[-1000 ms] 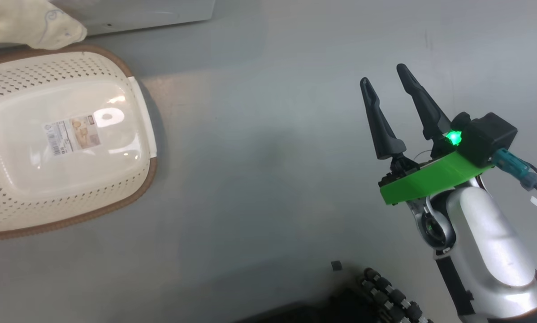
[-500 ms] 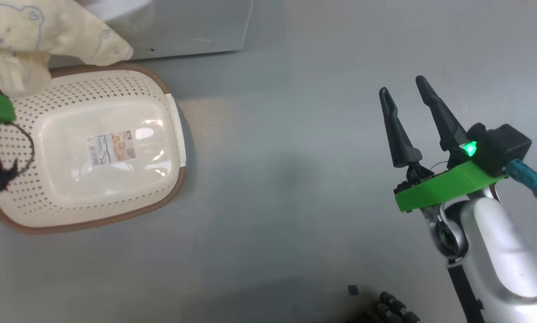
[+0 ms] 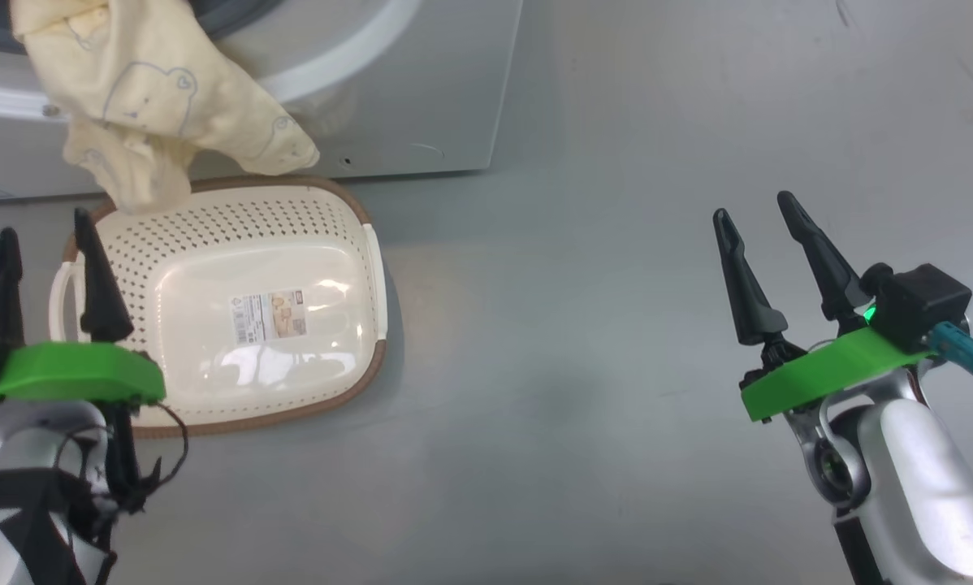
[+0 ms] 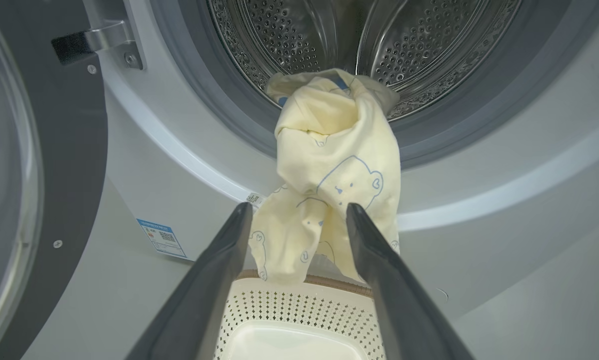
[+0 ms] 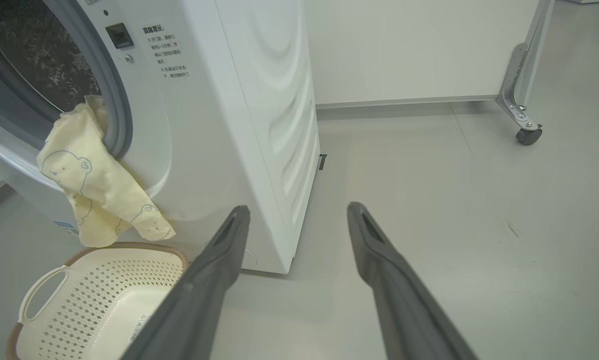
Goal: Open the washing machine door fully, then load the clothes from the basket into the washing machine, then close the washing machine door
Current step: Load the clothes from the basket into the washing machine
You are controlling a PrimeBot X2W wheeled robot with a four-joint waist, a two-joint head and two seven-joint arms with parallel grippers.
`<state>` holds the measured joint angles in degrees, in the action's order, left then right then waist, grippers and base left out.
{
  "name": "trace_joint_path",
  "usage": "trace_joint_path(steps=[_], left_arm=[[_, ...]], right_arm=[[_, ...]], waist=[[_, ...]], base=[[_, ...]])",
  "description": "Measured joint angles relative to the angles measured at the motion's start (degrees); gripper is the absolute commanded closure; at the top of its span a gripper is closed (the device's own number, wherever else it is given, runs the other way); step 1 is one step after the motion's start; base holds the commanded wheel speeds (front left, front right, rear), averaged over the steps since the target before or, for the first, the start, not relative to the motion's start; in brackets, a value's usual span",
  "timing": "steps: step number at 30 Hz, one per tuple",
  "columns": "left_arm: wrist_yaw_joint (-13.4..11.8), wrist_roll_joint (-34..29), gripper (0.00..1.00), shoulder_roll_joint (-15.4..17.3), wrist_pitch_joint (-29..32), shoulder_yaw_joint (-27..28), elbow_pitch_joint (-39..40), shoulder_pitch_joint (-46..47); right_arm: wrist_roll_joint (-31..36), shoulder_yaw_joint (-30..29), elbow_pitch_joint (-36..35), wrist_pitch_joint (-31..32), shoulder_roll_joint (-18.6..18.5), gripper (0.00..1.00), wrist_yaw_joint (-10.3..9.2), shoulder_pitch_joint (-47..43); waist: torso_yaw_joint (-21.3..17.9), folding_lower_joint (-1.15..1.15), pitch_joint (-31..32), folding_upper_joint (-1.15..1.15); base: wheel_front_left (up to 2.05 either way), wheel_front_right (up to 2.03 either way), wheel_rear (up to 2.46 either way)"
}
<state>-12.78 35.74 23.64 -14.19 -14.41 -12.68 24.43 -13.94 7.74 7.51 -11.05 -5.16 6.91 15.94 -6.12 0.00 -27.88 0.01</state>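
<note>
Pale yellow garment (image 4: 329, 185) hangs half out of the washing machine (image 5: 259, 100) mouth, tail dangling over the basket (image 3: 291, 236). Left gripper (image 3: 44, 227) and right gripper (image 3: 753, 207) are spread wide, holding nothing. Risk: the washing machine door (image 4: 74, 150) pinches the cloth if closed now, or the garment slides out.

The floor (image 3: 616, 341) is smooth and pale grey with a dull sheen and a few faint scuffs (image 5: 512, 229). Beyond it stands a plain white wall (image 5: 409, 45) with a grey skirting strip (image 5: 404, 101) along its foot. At the wall's right end a metal leg (image 5: 524, 70) rests on a dark caster (image 5: 528, 136).
</note>
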Motion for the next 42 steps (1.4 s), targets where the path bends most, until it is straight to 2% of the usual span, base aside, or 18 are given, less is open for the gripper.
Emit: trace_joint_path(steps=[13, 26, 42], left_arm=[[-1.0, -4.6, 0.0, -3.0, -0.2, -2.7, 3.4, -10.2], [-1.0, -5.5, 0.0, -4.4, -0.2, -5.3, 3.9, -15.6], [-1.0, -5.5, 0.0, -4.4, 0.1, -6.2, 3.4, -15.7]], right_arm=[[0.4, -0.1, 0.6, 2.1, -0.7, 0.0, 0.0, -3.9], [0.4, -0.4, 1.2, 3.6, -0.8, 0.0, 0.0, -7.8], [0.4, -0.4, 0.5, 4.0, -0.8, 0.0, 0.0, -8.5]], waist=[[3.0, 0.0, 8.9, 0.0], [4.5, 0.0, 15.4, 0.0], [4.9, 0.0, 16.0, 0.0]], base=[[0.0, 0.0, 0.0], [0.0, 0.0, 0.0], [0.0, 0.0, 0.0]])
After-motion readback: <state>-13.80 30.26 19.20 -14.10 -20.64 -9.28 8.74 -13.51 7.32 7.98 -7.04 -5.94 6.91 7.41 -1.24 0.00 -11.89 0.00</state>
